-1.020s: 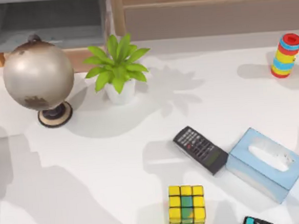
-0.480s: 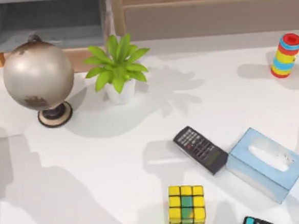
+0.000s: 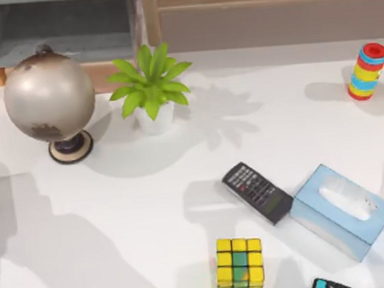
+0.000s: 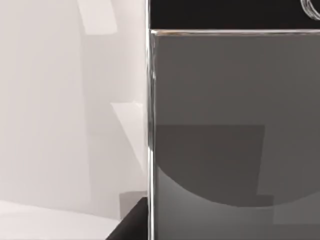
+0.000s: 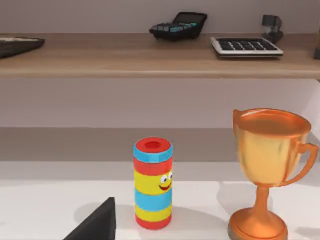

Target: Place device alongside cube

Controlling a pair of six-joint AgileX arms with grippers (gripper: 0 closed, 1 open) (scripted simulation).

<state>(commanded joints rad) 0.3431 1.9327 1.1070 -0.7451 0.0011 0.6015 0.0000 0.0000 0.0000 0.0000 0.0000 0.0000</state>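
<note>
Table (image 3: 150, 206), top view. The cube (image 3: 239, 266) is sitting near the front edge, a little right of centre, its top face mostly yellow with one green and one orange square.

The device (image 3: 257, 192), black and flat with rows of keys, is lying face up behind the cube and slightly to its right. It is lying at a slant, apart from the cube with bare table between them. Its right end is lying just beside the near corner of the tissue box (image 3: 341, 209); whether the two are touching, I cannot tell.

The tissue box, light blue, is lying at a slant to the right of the device.

A second dark gadget (image 3: 330, 286) with a teal patch is showing at the front edge, right of the cube and cut off by the frame.

Far back left, a globe (image 3: 49, 96) is standing on its round base. A potted plant (image 3: 150, 86) is standing just to its right. A striped can (image 3: 366, 71) is standing at the far right.

Right wrist view: the same can (image 5: 153, 183), with a smiling face, is standing upright beside a copper trophy (image 5: 269, 170). Behind them a shelf (image 5: 150, 55) is carrying a calculator (image 5: 179, 25) and a keyboard (image 5: 246, 45). A dark wedge (image 5: 95, 225) is poking in at the lower edge.

Left wrist view: a grey panel (image 4: 225, 125) is standing close to the camera, next to a pale wall.

Left gripper: apart or together, cannot tell. Right gripper: likewise, cannot tell. Nothing is holding the device.
</note>
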